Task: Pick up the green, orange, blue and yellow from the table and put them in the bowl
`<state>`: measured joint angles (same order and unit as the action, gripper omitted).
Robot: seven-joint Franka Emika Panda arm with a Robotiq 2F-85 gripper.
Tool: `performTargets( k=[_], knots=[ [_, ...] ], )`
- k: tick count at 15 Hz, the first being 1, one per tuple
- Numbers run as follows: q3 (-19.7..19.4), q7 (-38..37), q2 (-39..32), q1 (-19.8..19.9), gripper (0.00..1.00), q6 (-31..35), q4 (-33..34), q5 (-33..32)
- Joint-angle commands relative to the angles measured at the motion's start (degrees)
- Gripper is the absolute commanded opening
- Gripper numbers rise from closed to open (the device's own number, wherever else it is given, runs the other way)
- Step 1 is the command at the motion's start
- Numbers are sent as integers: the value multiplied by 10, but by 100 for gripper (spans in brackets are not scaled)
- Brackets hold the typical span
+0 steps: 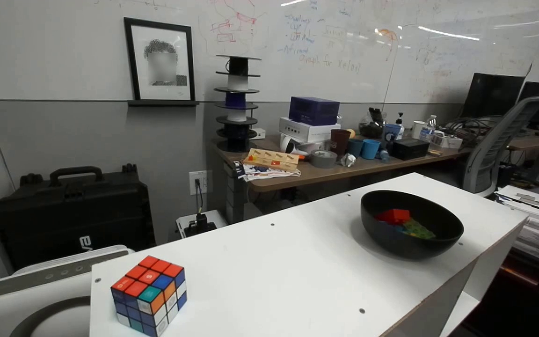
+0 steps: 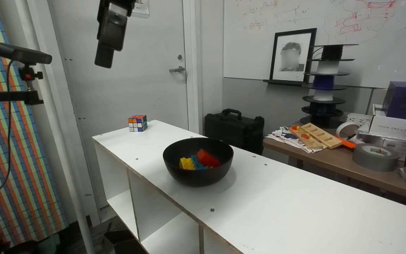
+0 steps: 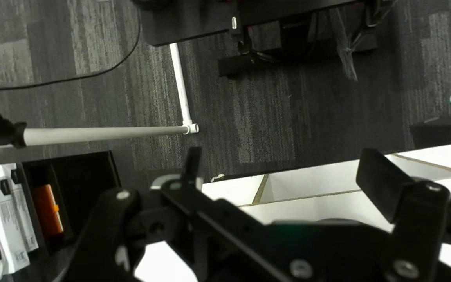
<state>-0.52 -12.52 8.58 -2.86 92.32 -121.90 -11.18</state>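
The black bowl stands upright on the white table and shows in both exterior views. Inside it lie the red-orange block, a green piece, the blue block and the yellow piece. The red-orange block leans on the others. My gripper is open, with its fingers wide apart and only floor and table edge between them. In an exterior view the gripper hangs high above the table, up and left of the bowl, partly cut off by the frame. In the wrist view the gripper body hides most of the table.
A multicoloured puzzle cube sits at one end of the table, also in an exterior view. A cluttered wooden workbench runs behind. A camera on a stand and a pole are beside the table.
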Motion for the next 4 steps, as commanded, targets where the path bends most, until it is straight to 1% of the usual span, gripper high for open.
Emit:
performTargets(
  k=[1,4],
  knots=[
    [9,5,-1,10,100,-1,0,0],
    [9,4,-4,10,100,-1,-1,-1]
  ],
)
